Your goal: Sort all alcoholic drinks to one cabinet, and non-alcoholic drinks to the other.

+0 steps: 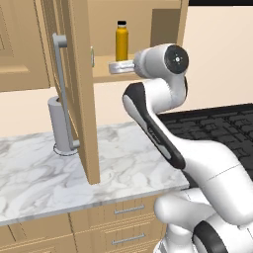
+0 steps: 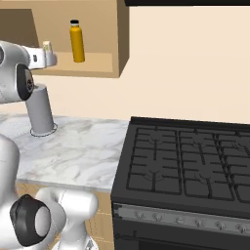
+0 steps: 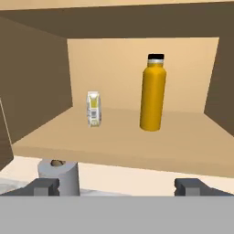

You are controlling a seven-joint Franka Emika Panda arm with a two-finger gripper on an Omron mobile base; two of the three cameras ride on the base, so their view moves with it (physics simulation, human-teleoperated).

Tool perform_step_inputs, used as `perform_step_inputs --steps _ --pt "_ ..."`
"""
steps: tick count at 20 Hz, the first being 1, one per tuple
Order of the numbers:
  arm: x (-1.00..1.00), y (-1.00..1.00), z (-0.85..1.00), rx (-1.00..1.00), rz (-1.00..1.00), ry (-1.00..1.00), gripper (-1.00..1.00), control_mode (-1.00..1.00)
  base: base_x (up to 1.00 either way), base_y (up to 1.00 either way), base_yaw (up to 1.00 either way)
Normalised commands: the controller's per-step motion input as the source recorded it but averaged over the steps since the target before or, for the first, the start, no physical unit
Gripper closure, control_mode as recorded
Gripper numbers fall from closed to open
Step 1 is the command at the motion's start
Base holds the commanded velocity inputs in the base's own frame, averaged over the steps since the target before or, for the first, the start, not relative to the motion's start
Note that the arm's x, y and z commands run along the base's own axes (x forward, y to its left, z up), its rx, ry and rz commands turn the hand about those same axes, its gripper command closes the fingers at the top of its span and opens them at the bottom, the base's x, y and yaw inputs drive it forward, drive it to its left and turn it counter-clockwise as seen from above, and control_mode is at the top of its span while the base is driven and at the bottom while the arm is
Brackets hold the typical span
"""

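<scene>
Nearest the cameras, the white arm (image 1: pixel 163 133) rose from its base, bent sharply at the elbow and reached its wrist level toward the open narrow cabinet (image 1: pixel 143 74), its lower links cut off by the frame edges in both base views. The marble bench (image 1: pixel 74 173) ran below it, carrying a grey paper towel roll (image 1: pixel 60 126) whose right side was hidden behind the swung-open door (image 1: pixel 81 89) with its long grey bar handle (image 1: pixel 62 89); in the right base view the same roll stood partly behind the arm's joint. To the right of the bench lay the black stove (image 2: pixel 185 166). The end effector (image 3: pixel 119 186) hung just outside the front edge of the cabinet shelf (image 3: pixel 128 146), its two dark fingertips (image 3: pixel 43 186) spread wide apart with nothing between them; in the left base view it was mostly masked by the wrist. Farther in, the orange bottle (image 3: pixel 152 93) with a black cap stood upright on the shelf, right of centre and clear of the walls. A small pale carton (image 3: pixel 93 109) stood upright to its left, apart from it, with markings too small to read. The cabinet's back wall closed the view behind both.
</scene>
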Motion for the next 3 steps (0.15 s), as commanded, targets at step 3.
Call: perform_step_inputs --steps 3 --pt "-0.66 -0.29 0.06 0.04 -0.05 0.01 -1.0 -1.0 0.0 0.0 0.0"
